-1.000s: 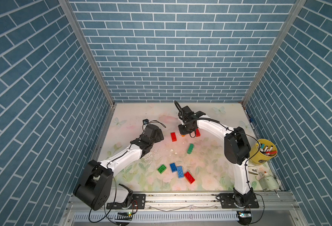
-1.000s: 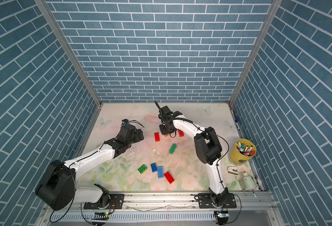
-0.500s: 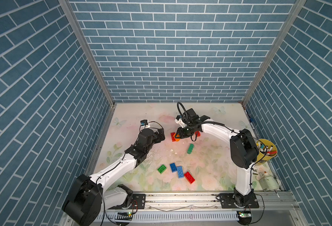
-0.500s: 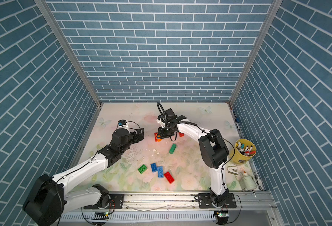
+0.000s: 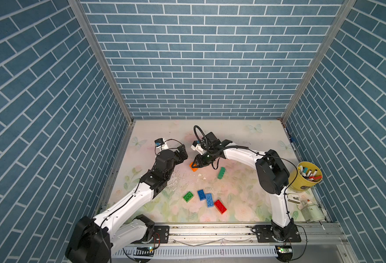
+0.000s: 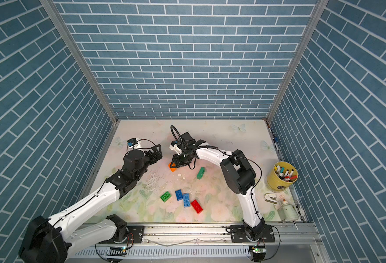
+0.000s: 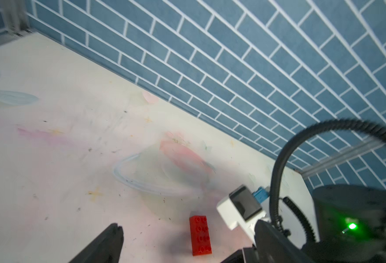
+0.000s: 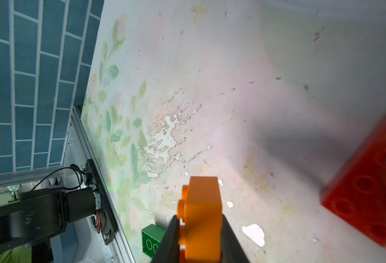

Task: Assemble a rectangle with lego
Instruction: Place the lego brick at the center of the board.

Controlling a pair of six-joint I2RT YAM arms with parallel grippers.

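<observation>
**Finding 1, right arm.** In the last second your right arm (image 5: 240, 154) has swung leftward and toward the front edge across the work spot, taking the orange brick (image 8: 202, 200) with it. Its jaws are clamped on that brick, which is held on edge with its studs to one side. I cannot tell whether it touches the tabletop (image 5: 244, 136). A red brick (image 8: 369, 193) lies just beside it. In both top views the arm now hides the red pieces that showed there a second ago.

**Finding 2, left arm.** Your left arm (image 5: 139, 195) has changed posture, and its jaws have risen. They stand wide apart and empty, facing the orange brick across a short gap. (Its wrist view shows a red piece flat on the tabletop; I cannot confirm it is the same one.)

**Finding 3, unmoved stock.** The lone green brick (image 5: 221, 173) has not moved. Nor has the front group: front green brick (image 5: 188, 197), two blue bricks (image 5: 205, 198) and front red brick (image 5: 220, 206).

**Assessment.** Nothing appears joined yet. The shift suggests the orange brick is being brought to mate with the red one, so the rectangle has barely begun.
</observation>
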